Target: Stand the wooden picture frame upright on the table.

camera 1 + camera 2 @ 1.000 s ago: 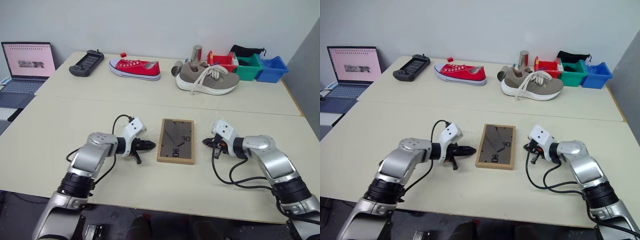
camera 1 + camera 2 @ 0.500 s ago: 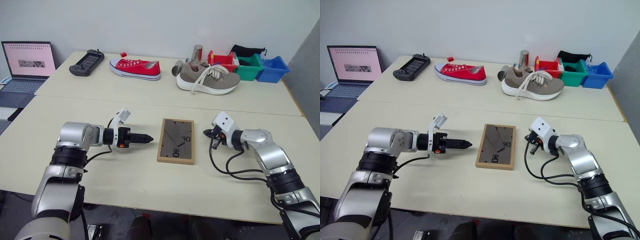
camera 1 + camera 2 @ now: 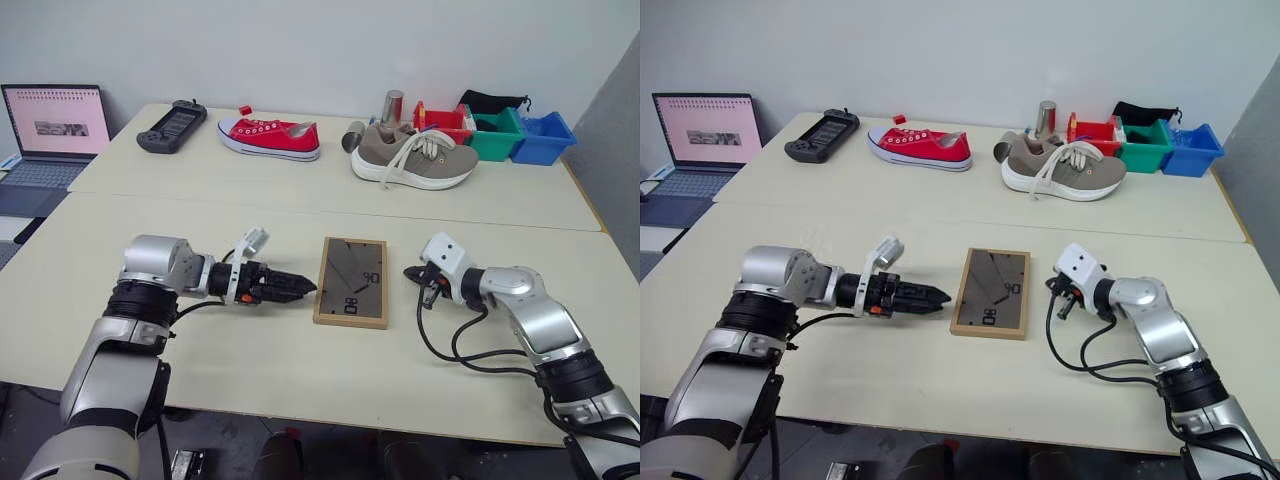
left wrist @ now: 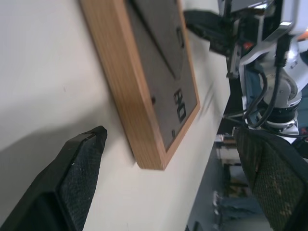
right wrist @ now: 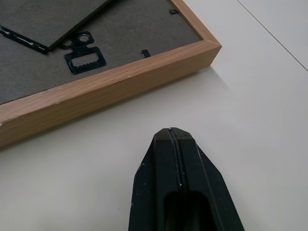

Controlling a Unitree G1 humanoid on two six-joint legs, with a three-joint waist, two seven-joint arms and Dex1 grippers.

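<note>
Wooden picture frame [image 3: 351, 281] flat, back up; hanger clip [image 5: 85, 59] seen from R wrist

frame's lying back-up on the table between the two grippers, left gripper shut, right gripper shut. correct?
Not quite: the left gripper is open, its fingers spread wide in the left wrist view. The rest holds: the wooden picture frame lies back-up on the table between the grippers, and the right gripper is shut.

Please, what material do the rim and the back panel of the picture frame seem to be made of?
The wooden picture frame has a rim that looks like light wood with a smooth matt finish: faint grain lines show along its edge. The back panel seems to be dark grey-brown fibreboard or card, flat and dull. It carries a small metal-looking sawtooth hanger.
</note>
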